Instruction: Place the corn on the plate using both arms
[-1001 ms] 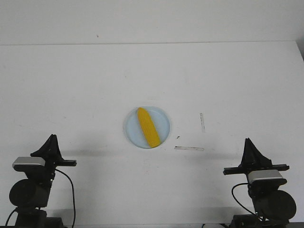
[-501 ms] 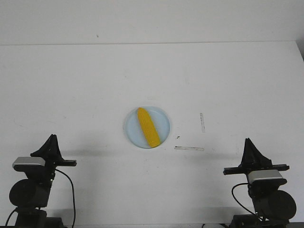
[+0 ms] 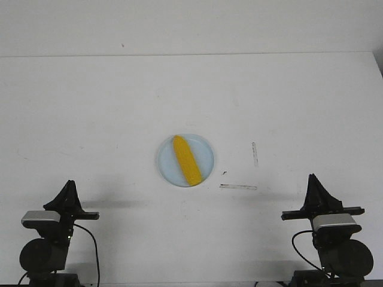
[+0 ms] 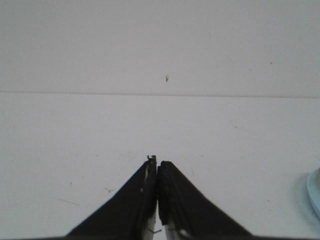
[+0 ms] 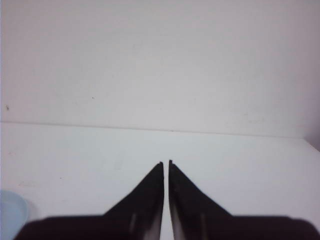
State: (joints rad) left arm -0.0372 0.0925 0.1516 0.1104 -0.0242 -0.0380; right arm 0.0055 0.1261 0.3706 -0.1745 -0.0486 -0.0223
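The yellow corn [image 3: 186, 159] lies on the pale blue plate [image 3: 205, 159] in the middle of the white table, its pointed end toward the far side. My left gripper [image 3: 69, 186] is shut and empty at the near left, far from the plate; it also shows in the left wrist view [image 4: 157, 162]. My right gripper [image 3: 313, 179] is shut and empty at the near right; it also shows in the right wrist view [image 5: 166, 163]. A sliver of the plate's rim shows in the left wrist view [image 4: 315, 194] and in the right wrist view [image 5: 10, 212].
Two strips of tape [image 3: 238, 186] [image 3: 255, 153] lie on the table to the right of the plate. The table's far edge [image 3: 191, 55] meets a white wall.
The left arm has pulled back and lower toward the near edge, shifting slightly right. The right arm, corn and plate have not moved.
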